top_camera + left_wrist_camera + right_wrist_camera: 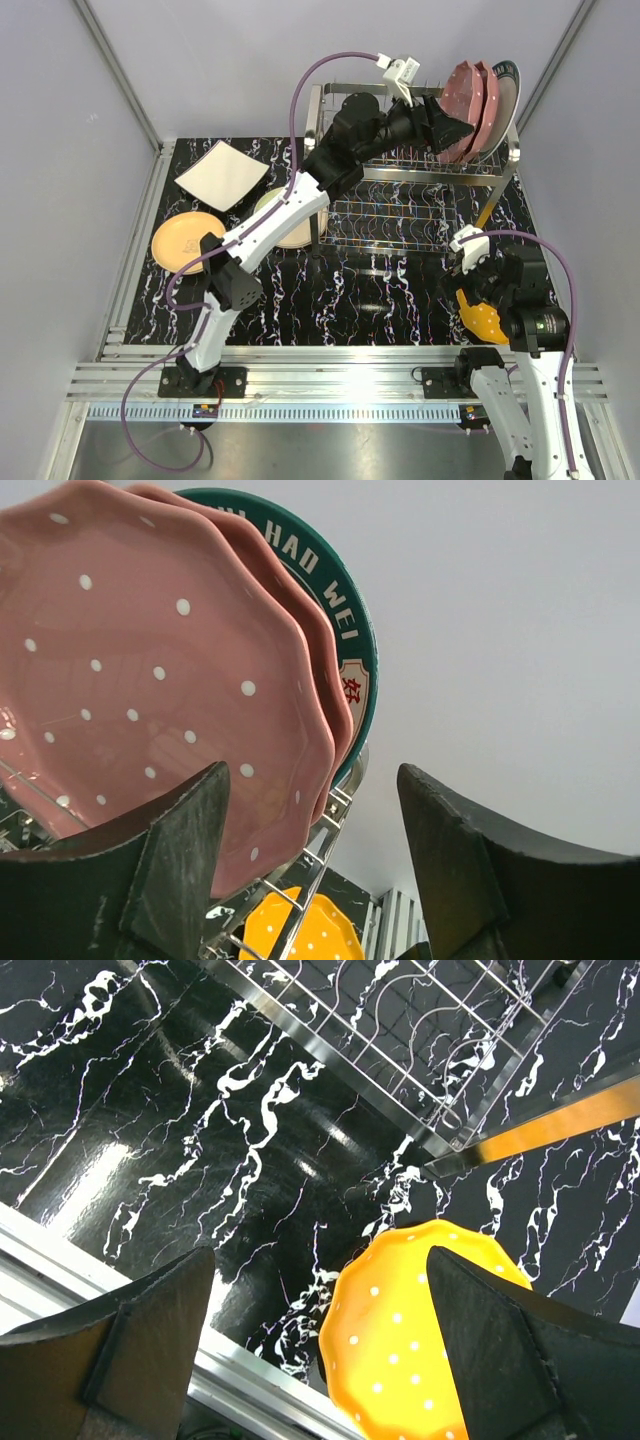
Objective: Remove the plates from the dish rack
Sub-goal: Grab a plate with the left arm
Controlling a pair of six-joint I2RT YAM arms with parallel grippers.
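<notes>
The chrome dish rack [400,215] stands at the back middle of the table. Two pink polka-dotted plates [468,100] and a white plate with a dark green lettered rim [505,95] stand upright at its upper right end. My left gripper [452,128] is open at the front pink plate [150,680], whose lower rim lies just inside the left finger [180,860]. My right gripper [476,298] is open and empty above an orange polka-dotted plate [410,1350] that lies flat on the table. In the right wrist view my right gripper [320,1350] has nothing between its fingers.
A white square plate [222,175], a yellow-orange plate [185,242] and a pale cream plate [292,232] lie on the black marbled table [350,300] left of the rack. The left arm hides part of the cream plate. An aluminium rail [330,365] runs along the near edge.
</notes>
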